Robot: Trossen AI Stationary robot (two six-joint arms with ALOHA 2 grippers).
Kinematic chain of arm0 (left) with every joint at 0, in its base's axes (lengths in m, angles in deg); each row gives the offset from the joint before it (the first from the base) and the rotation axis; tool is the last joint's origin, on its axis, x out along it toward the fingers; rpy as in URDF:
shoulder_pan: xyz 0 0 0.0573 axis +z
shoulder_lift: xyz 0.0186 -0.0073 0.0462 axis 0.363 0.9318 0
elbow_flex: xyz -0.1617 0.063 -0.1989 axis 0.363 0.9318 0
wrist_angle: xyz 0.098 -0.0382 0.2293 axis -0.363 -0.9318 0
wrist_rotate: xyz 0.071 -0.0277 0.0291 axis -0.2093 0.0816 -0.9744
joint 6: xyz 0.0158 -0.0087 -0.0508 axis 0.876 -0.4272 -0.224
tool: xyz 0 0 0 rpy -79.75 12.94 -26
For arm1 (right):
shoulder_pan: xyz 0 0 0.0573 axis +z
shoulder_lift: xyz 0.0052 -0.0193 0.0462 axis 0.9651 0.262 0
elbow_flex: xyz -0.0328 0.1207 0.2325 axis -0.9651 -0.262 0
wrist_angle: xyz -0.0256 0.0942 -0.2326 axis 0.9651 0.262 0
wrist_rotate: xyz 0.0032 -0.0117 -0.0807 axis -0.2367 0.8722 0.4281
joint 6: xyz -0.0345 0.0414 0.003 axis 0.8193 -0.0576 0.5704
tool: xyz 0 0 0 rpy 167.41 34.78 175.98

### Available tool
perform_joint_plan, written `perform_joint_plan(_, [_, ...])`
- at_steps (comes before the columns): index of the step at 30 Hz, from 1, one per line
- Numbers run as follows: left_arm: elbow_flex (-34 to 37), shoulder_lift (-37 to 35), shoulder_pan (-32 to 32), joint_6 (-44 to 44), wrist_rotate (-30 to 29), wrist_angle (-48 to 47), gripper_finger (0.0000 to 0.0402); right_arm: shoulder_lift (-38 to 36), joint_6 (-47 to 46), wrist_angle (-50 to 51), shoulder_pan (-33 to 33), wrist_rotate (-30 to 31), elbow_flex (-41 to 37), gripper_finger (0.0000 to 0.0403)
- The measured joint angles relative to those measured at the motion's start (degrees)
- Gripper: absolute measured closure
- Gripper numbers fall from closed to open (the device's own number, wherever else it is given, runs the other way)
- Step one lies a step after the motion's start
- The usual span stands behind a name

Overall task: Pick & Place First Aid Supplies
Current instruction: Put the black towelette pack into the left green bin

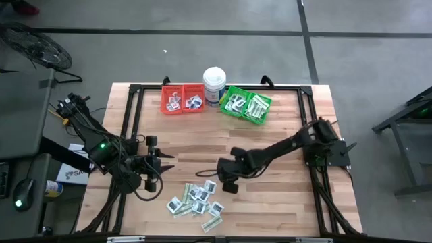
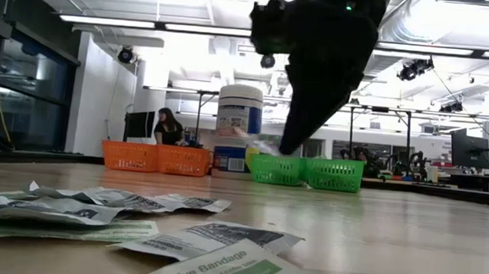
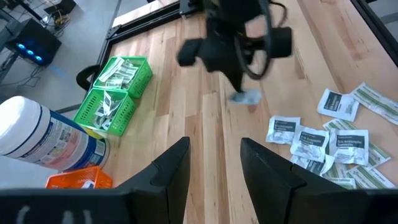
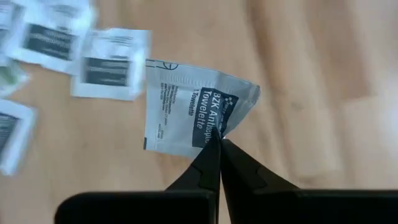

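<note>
The right gripper has its jaws clamped on the corner of a square white towelette packet, lifted just clear of the bench — ready, I judge, to carry toward the green bin. The remaining packets lie scattered nearby. The left gripper waits beside them, jaws apart — empty.

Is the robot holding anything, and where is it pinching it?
The right end effector pinches a white towelette packet by its edge. The left end effector holds nothing.

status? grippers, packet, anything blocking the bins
Right gripper shut on a white towelette packet, lifted off the pile. Left gripper open, waiting at table's left. Path to green bin looks clear.
</note>
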Motion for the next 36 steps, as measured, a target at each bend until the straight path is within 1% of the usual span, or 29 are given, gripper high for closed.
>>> perform_joint_plan(5, [0.0, 0.0, 0.0, 0.0, -0.4, 0.0, 0.0264, -6.2, 1.5, 6.6, -2.9, 1.7, 0.0, 0.0403])
perform_joint_plan(9, [0.0, 0.0, 0.0, 0.0, -1.8, 0.1, 0.0264, -10.8, 5.4, 10.7, -7.0, 3.0, 0.0, 0.0403])
perform_joint_plan(13, [0.0, 0.0, 0.0, 0.0, -3.5, 0.8, 0.0264, -14.9, 10.4, 12.5, -12.6, 3.2, 0.1, 0.0403])
perform_joint_plan(17, [0.0, 0.0, 0.0, 0.0, -3.9, 1.3, 0.0264, -17.6, 15.6, 13.1, -18.9, 3.2, 0.1, 0.0403])
perform_joint_plan(21, [0.0, 0.0, 0.0, 0.0, -4.0, 2.4, 0.0264, -18.9, 19.8, 13.3, -25.3, 3.2, 0.1, 0.0402])
perform_joint_plan(23, [0.0, 0.0, 0.0, 0.0, -4.0, 2.4, 0.0264, -19.1, 20.3, 13.3, -28.6, 2.8, 0.1, 0.0402])
perform_joint_plan(29, [0.0, 0.0, 0.0, 0.0, -4.1, 3.0, 0.0264, -18.9, 16.8, 12.5, -38.3, -0.8, 0.1, 0.0402])
perform_joint_plan(36, [0.0, 0.0, 0.0, 0.0, -5.1, 3.1, 0.0264, -17.1, 15.6, 7.1, -47.8, -9.3, 0.2, 0.0402])
